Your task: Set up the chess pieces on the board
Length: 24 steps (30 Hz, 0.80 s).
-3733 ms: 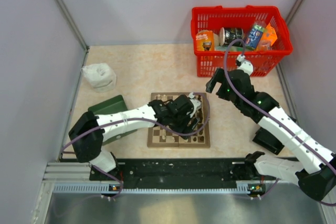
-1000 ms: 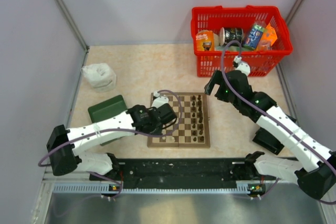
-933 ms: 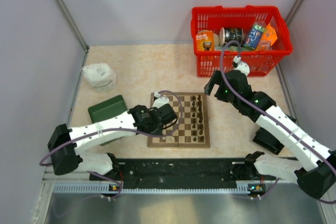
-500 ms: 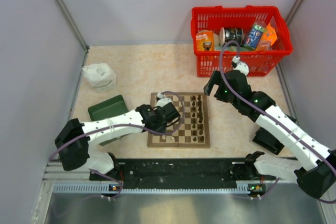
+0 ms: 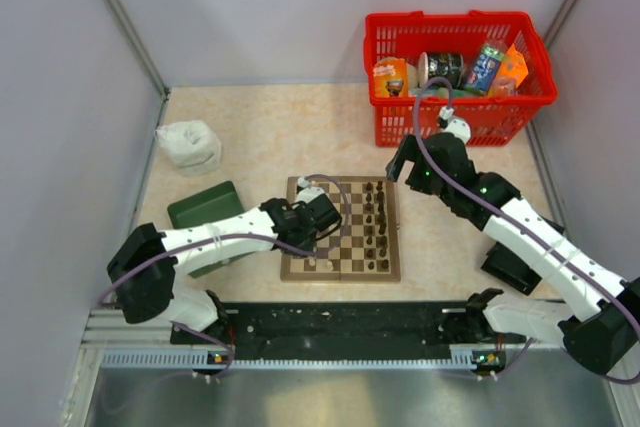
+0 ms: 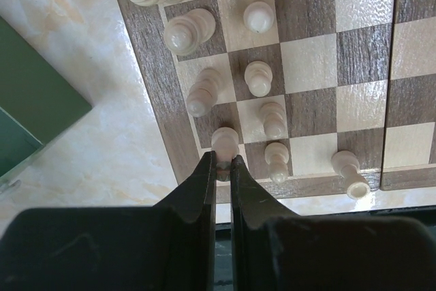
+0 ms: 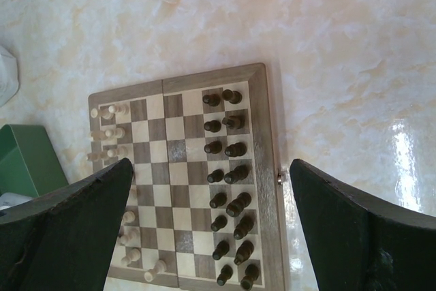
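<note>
The board (image 5: 340, 273) lies mid-table. Dark chess pieces (image 7: 228, 202) fill its two right-hand columns. Cream-white pieces (image 6: 257, 78) stand along its left side. My left gripper (image 6: 223, 161) is shut on a cream-white piece (image 6: 224, 140) over the near-left corner square, next to the board's border (image 6: 153, 66). From above, that left gripper (image 5: 318, 217) covers the board's left part. My right gripper (image 7: 211, 236) hangs high just off the board's back right corner, open wide with nothing between its fingers. One cream-white piece (image 6: 349, 174) looks tipped across the near border.
A dark green box (image 5: 205, 209) sits just left of the board. A white crumpled bag (image 5: 190, 145) lies at the far left. A red basket (image 5: 455, 72) of groceries stands at the back right. A black object (image 5: 510, 267) rests right of the board.
My left gripper, still shut on the cream-white piece, has shifted slightly right and away over the board's left edge. The right arm has crept a little left.
</note>
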Each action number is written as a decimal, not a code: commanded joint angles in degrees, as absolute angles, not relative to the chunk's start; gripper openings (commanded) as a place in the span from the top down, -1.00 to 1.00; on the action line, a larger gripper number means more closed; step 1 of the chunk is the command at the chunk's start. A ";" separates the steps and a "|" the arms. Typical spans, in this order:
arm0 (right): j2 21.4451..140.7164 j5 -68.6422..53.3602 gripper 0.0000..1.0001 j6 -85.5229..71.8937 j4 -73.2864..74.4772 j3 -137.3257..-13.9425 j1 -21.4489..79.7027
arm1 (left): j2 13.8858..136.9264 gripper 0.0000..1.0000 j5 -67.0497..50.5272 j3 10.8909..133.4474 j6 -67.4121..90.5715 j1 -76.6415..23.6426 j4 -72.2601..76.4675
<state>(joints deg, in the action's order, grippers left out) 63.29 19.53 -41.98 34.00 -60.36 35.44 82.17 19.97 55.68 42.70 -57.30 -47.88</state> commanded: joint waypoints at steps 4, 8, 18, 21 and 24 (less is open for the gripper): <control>63.37 19.86 -0.98 -41.05 32.17 -61.17 34.98 | 82.70 1.00 19.86 55.11 41.92 -56.60 -45.79; 63.37 19.78 -0.98 -41.13 32.17 -61.26 34.98 | 83.23 1.00 19.34 55.02 42.01 -56.60 -45.44; 63.37 19.78 -0.98 -41.13 32.17 -61.17 34.98 | 82.71 1.00 21.00 54.32 42.80 -56.51 -46.58; 63.63 19.60 -0.98 -41.22 32.17 -61.17 34.98 | 82.09 1.00 21.53 54.40 43.15 -56.43 -46.58; 63.72 19.34 -0.98 -41.31 32.17 -61.17 35.07 | 82.18 1.00 21.53 54.58 43.41 -56.25 -46.75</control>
